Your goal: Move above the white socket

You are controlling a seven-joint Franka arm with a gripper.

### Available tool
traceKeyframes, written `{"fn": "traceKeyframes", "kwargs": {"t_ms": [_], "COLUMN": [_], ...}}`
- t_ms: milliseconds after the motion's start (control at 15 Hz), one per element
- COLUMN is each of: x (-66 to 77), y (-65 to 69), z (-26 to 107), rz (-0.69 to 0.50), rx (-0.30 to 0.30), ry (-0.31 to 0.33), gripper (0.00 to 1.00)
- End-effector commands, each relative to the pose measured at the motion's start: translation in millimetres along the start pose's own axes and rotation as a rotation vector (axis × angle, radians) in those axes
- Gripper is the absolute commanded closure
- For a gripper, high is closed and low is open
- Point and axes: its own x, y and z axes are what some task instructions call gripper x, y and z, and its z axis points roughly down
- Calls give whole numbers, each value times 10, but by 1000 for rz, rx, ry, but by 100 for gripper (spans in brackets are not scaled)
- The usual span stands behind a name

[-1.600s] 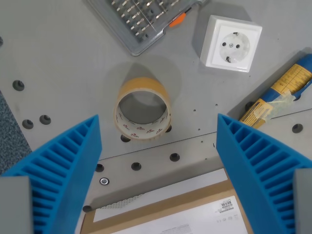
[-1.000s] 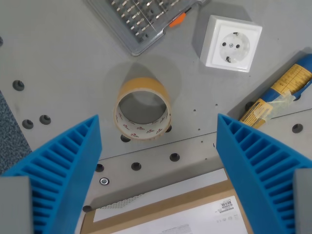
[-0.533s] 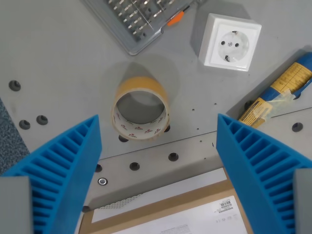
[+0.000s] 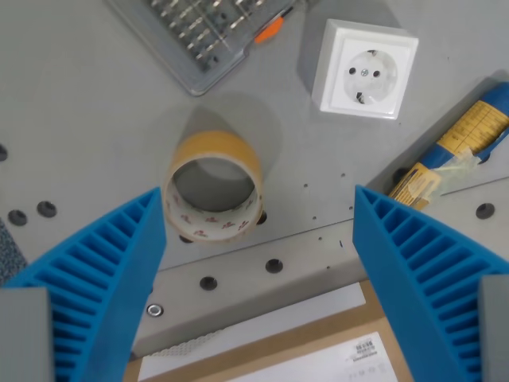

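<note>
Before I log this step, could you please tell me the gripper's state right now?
Gripper: open, blue fingers spread wide, holding nothing.

The camera has shifted, so the white socket (image 4: 365, 68) now sits nearer the wrist view's centre.

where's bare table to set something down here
Widest bare patch: grey table at the wrist view's left, bordered by the bit case and tape roll. A smaller patch lies between tape roll, white socket and blue tube. The bottom is crowded by the cardboard box.
</note>
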Motion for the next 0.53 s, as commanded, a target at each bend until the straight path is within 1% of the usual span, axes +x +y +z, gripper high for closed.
{"fn": "traceKeyframes", "kwargs": {"t_ms": [67,533], "x": [-10,35], "y": [124,312], "z": [171,514], "rz": [52,86], "rx": [14,6], "ry": [88,83], "gripper": [0,0]}}
